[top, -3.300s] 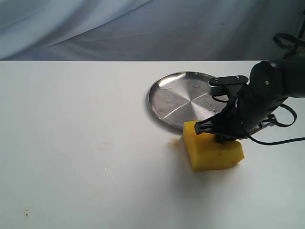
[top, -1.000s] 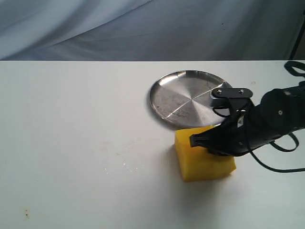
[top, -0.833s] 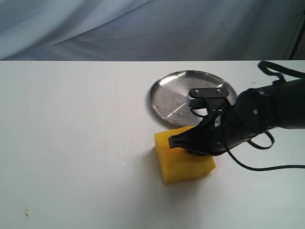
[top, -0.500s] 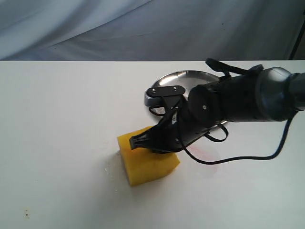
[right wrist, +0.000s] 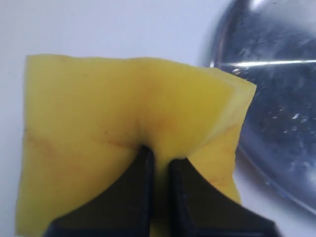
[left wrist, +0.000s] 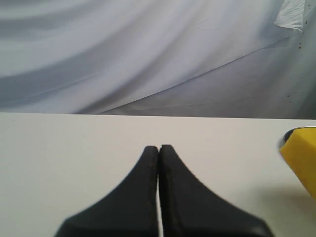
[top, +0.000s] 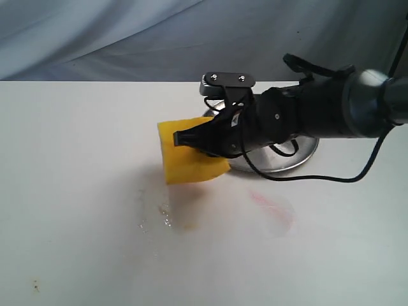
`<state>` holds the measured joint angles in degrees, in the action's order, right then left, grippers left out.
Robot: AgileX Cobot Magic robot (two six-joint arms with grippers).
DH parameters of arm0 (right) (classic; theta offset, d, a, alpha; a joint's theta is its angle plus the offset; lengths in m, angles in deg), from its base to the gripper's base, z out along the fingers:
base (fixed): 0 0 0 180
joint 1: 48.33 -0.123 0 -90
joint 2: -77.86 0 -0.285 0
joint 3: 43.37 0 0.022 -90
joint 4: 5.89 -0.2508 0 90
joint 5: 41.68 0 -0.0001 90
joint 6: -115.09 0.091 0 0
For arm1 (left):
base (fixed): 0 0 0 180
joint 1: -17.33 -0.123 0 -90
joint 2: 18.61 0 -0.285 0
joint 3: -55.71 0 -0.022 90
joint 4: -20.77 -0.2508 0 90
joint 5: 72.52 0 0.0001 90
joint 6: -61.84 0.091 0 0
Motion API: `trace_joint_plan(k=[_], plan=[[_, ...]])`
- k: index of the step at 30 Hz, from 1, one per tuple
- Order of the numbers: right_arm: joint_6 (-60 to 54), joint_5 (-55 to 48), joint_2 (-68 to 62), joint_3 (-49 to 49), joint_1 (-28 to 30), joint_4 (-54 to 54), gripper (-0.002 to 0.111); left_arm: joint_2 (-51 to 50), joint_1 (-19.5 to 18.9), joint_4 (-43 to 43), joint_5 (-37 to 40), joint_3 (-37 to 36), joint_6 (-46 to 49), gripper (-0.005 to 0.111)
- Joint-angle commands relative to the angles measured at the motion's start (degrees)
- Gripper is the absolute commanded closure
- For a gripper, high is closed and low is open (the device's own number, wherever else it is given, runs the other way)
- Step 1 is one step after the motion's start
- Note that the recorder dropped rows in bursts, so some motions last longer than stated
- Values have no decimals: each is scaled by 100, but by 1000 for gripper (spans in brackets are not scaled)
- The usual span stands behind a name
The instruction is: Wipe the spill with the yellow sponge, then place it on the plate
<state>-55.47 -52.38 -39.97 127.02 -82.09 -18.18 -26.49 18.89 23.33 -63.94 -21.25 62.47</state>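
White tabletop: wet streaks, pink smear; yellow sponge gripped; grey drape behind.

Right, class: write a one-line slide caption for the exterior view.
Right gripper holds the yellow sponge beside the plate, near wet streaks.
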Motion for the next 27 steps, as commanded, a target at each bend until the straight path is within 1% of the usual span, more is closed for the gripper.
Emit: trace_joint_plan(k=[1, 7, 10, 13, 17, 22, 27], plan=[[6, 111, 66, 26, 394, 26, 108, 9, 5, -4, -23, -25, -15, 105], [49, -149, 147, 26, 586, 121, 108, 9, 5, -4, -23, -25, -15, 105], [91, -551, 161, 26, 558, 134, 108, 9, 5, -4, -23, -25, -15, 105], [91, -1048, 161, 3, 410, 194, 108, 9, 5, -4, -23, -25, -15, 105], [78, -1395, 161, -79, 176, 186, 108, 9, 5, -4, -23, -25, -15, 105], [78, -1439, 133, -200, -199, 145, 108, 9, 5, -4, -23, -25, -15, 105], [70, -1192, -212, -179, -502, -287, 108, 9, 5, -4, -23, -25, -3, 105]])
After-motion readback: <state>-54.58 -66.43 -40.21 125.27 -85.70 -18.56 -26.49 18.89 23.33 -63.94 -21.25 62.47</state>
